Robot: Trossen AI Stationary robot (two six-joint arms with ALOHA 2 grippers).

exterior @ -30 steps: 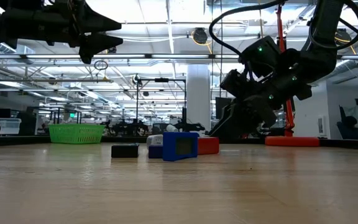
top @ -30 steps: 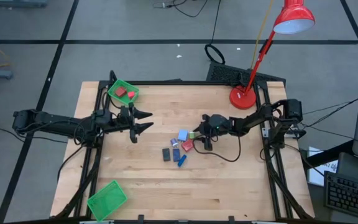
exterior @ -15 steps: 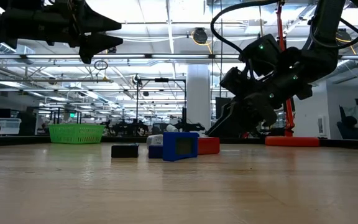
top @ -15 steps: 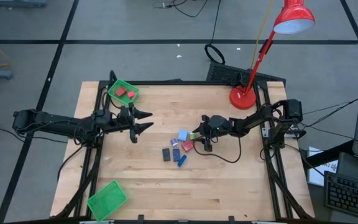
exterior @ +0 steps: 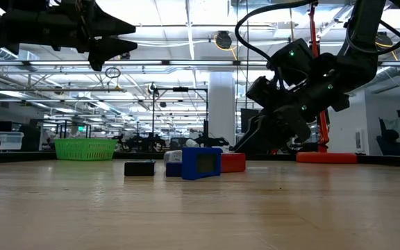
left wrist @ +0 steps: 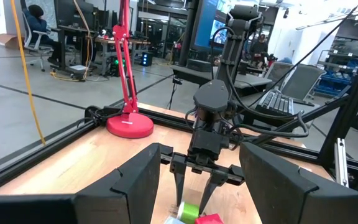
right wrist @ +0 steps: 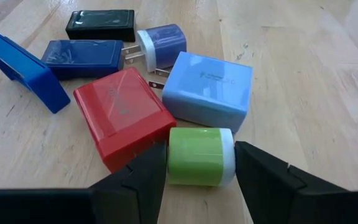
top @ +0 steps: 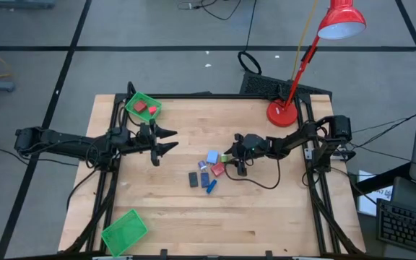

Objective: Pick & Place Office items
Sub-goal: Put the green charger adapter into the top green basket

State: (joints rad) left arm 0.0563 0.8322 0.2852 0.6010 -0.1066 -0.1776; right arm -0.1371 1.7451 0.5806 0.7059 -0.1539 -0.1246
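Green cylinder (right wrist: 201, 156): lying on its side directly between the two fingers of the right end effector (top: 230, 158), at the right-hand fringe of the cluster of office items near the middle of the surface (top: 266, 217). Long axis running across the gap, from one finger toward the other, white end cap toward one finger. Fingers spread just wider than the piece, flanking it closely; contact on either side not discernible, so counted as bracketed, not yet pinched.

Red block (right wrist: 124, 116): touching or just beside the cylinder, on the side away from the right arm's base.

Light-blue block (right wrist: 209, 89): just beyond the cylinder, apparently touching the red block.

Right arm: plainly the nearer, already down on the cylinder.

Left end effector (top: 166, 140): fingers spread, nothing between them, raised above the surface toward its left edge, near the far-left corner tray (top: 131, 100), well apart from the cluster.

Judgement: closing calls for squeezing along the cylinder's length; neighbouring red block likely to be nudged.
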